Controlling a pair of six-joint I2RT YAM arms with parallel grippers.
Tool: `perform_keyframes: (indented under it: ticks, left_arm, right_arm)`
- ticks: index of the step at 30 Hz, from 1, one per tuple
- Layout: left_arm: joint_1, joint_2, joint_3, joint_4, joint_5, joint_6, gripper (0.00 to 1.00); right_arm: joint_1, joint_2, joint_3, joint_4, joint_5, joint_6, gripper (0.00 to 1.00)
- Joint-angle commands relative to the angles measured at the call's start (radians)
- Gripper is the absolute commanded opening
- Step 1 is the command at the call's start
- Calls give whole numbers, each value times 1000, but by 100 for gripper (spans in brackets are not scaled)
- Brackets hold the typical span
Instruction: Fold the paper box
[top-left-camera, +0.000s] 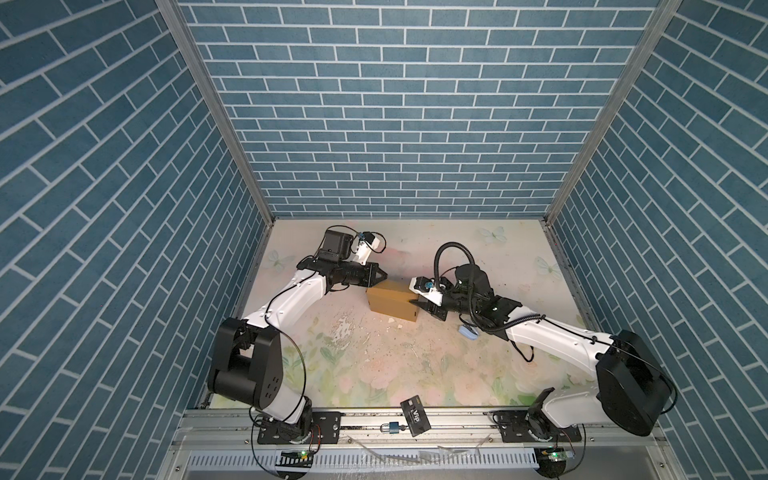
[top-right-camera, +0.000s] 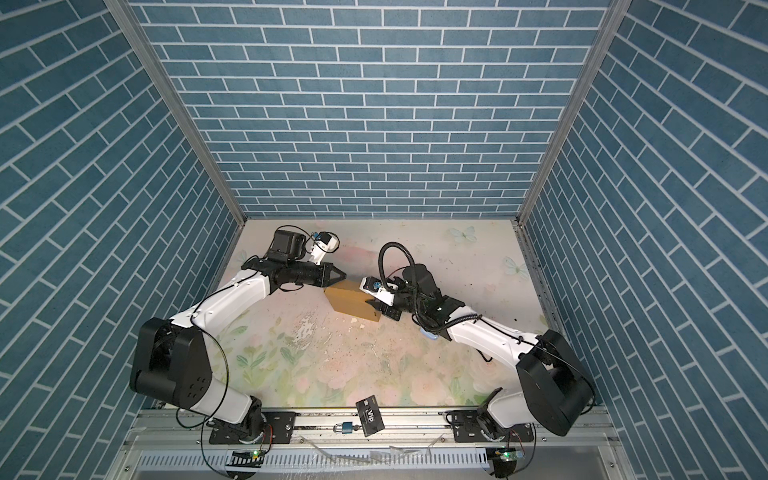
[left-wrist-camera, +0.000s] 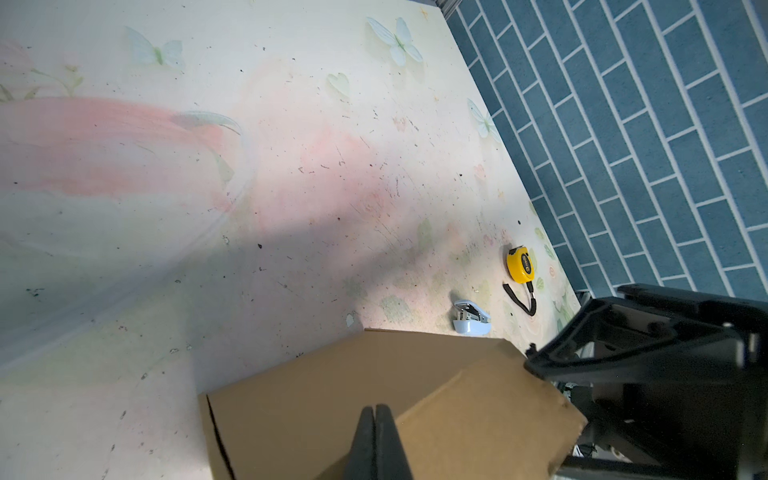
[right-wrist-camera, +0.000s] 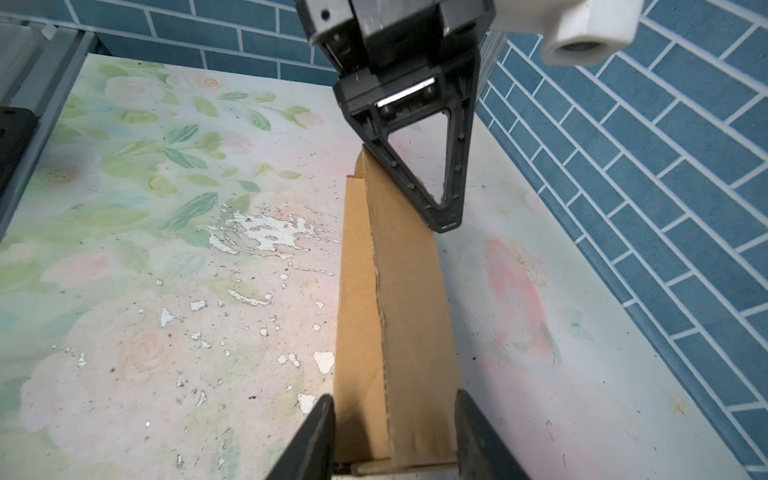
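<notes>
I am reaching the right hand in low and nearly level, jaws standing apart astride the nearer end of the paper box, probably to steady it; whether they are gripping I cannot tell. The box is sitting around the middle of the bench. I am resting the left hand, tips pressed together, on its far top corner, likely to pin a flap down.

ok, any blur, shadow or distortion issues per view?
Left wrist: broad soft shadow across the table; left gripper soft up close. Right wrist: box sharp, right gripper soft. Both top views: walls splay, wide-angle.
</notes>
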Motion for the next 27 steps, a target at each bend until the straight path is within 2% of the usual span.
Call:
perform_keyframes:
  ticks: [1,7,12,15,24,27]
  left_arm:
    - [-4,14,-27,-29,-34,-3,1]
    - [-4,15,-29,-21,-34,-5,1]
    - [-6,17,-17,-33,-34,-5,1]
    - [-7,23,-22,-20,-36,-5,1]
    - [-14,48,7,-43,-46,0,1]
    - [-14,55,18,-48,-49,2,1]
  right_arm:
    - [-13,-19,40,62,-63,88,45]
    - [-30,18,71,71,-63,106,35]
    - [-41,44,78,60,-75,118,20]
    - [-40,62,69,52,-92,118,14]
    - [-38,60,56,33,-79,104,15]
    - [-40,35,55,57,-84,118,20]
